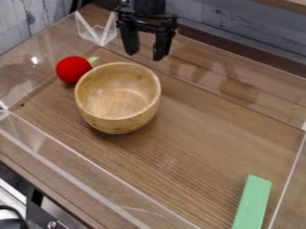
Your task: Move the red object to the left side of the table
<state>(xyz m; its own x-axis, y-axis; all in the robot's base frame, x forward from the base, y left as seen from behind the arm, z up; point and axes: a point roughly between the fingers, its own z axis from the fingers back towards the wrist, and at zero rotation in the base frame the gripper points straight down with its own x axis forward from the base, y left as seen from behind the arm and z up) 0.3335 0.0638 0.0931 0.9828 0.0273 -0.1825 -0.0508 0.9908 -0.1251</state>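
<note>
Lying left of open fingers (159, 46), red object (74, 69)

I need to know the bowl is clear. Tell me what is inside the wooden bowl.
Nothing shows inside the wooden bowl: only bare wood. Its near inner wall is hidden by the rim. The red ball sits outside, at its left.

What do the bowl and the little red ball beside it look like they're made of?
The bowl looks like turned wood, pale with a satin finish: ring-like grain shows inside. The red object looks like matte felt or yarn, judging by its lack of a bright highlight; which one is unclear.
</note>
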